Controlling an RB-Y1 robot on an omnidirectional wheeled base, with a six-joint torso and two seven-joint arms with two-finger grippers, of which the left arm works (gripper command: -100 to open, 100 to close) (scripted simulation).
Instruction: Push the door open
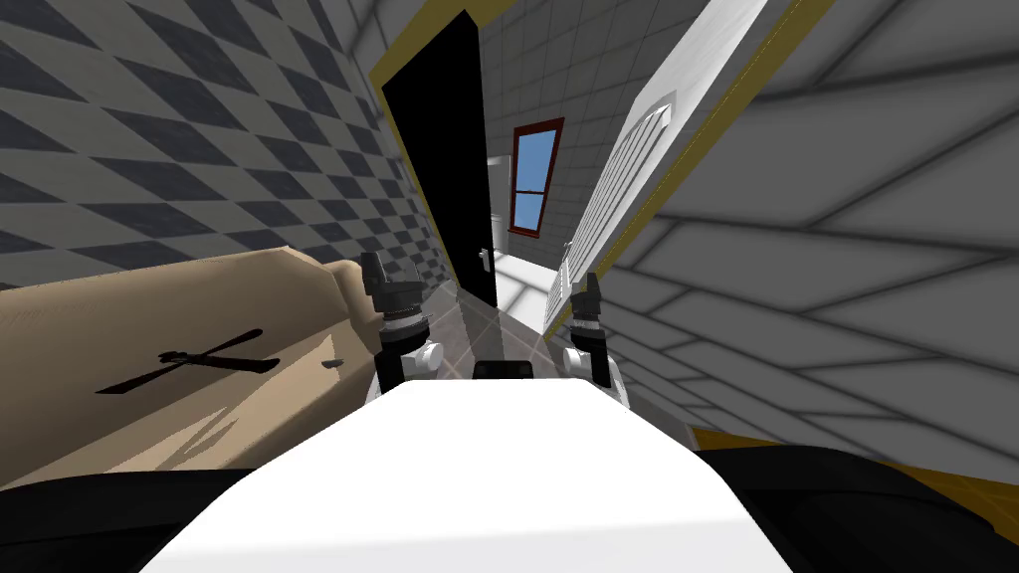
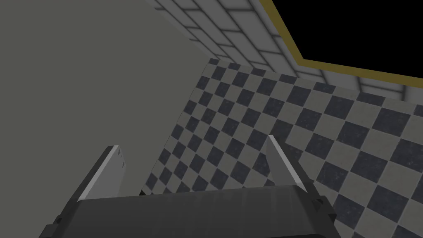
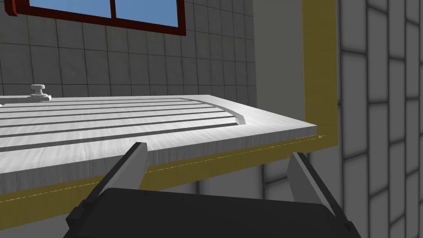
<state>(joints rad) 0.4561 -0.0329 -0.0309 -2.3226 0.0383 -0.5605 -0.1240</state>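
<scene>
The white slatted door (image 1: 619, 184) stands at one o'clock from me, swung well clear of the opening, so the tiled room with the red-framed window (image 1: 531, 179) shows straight through at twelve. My right hand (image 1: 586, 291) is up at one o'clock, just beside the door's near edge. Its wrist view looks across the slatted face toward the knob (image 3: 38, 91) on the far side, with the yellow frame (image 3: 318, 62) running under the near edge. Its fingers stand wide and hold nothing; I cannot tell whether they touch the door. My left hand (image 1: 392, 286), at eleven o'clock, is wide and empty too, facing the chequered wall (image 2: 289, 136). I judge the push to be unfinished, the gap still narrow, with the black door leaf on the left across much of the opening. Any further push calls for bringing the left hand to the black leaf near its handle and pressing it forward
</scene>
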